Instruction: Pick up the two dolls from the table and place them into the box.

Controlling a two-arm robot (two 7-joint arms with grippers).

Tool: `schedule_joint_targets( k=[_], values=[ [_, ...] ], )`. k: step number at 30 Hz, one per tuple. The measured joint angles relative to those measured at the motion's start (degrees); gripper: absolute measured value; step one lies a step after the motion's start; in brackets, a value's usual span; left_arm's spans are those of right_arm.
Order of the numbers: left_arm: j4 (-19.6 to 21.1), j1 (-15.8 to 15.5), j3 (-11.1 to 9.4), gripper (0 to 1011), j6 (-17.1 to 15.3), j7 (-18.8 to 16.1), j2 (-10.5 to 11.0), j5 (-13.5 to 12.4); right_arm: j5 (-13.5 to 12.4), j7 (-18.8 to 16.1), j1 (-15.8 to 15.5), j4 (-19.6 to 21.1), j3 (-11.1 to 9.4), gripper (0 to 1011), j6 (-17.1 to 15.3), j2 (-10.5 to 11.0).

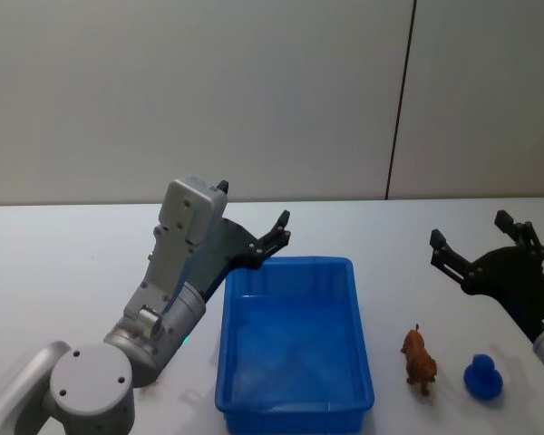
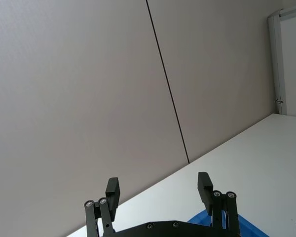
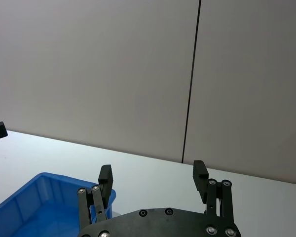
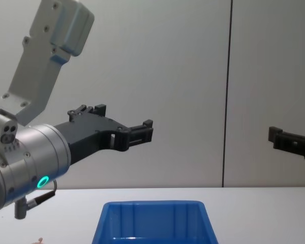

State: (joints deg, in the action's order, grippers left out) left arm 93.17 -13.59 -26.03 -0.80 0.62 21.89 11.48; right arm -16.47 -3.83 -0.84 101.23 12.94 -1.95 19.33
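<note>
At centre-bottom of the head view, the box (image 1: 290,419) sits on the table (image 1: 72,263), long side running away from the robot. Interior bare blue, nothing in it as far as that view shows. Right of it, in the lower right of the frame, both dolls stand on the tabletop. The brown doll (image 1: 419,360), a four-legged animal shape, is near the box's right wall but apart from it. The blue doll (image 1: 482,378), a rounded figure, is just beside the brown one on the side away from the box. Neither is touched. The left gripper (image 2: 158,183) hangs in the air by the box's far-left corner, left of centre in the head view, fingers spread wide, nothing between them. In the chest view it sits well above the box rim, pointing toward frame right. The right gripper (image 1: 468,231) hovers at the right of the head view, higher in the frame than the dolls, fingers likewise spread and empty. Its wrist view faces the wall and a corner of the box, not the dolls. A small peach speck (image 4: 39,239) shows at the lower-left edge of the chest view, left of the box; too small to tell what it is. Progress, as judged: nothing done yet, no doll lifted, none in the box. Left to do: both picks, both drops. Both dolls lie on the right gripper's side, so it looks the likelier to start. It would need to tip down and descend first.
</note>
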Motion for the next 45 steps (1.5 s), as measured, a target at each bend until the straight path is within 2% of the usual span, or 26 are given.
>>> schedule_joint_targets(
  k=[27, 36, 41, 45],
  values=[
    [0.0, 0.0, 0.0, 1001, 0.0, 0.0, 0.0, 0.0, 0.4, 0.1, -0.1, 0.1, 0.2, 1000, 0.0, -0.2],
    [0.0, 0.0, 0.0, 1001, 0.0, 0.0, 0.0, 0.0, 4.0, 1.9, -1.5, 1.9, 1.7, 1000, -1.1, -1.1],
    [0.0, 0.0, 0.0, 1001, 0.0, 0.0, 0.0, 0.0, 8.0, 4.7, -3.4, 3.6, 3.3, 1000, -2.9, -1.8],
    [0.0, 0.0, 0.0, 1001, 0.0, 0.0, 0.0, 0.0, 10.0, 6.2, -4.3, 4.3, 4.0, 1000, -4.1, -2.1]
  ],
)
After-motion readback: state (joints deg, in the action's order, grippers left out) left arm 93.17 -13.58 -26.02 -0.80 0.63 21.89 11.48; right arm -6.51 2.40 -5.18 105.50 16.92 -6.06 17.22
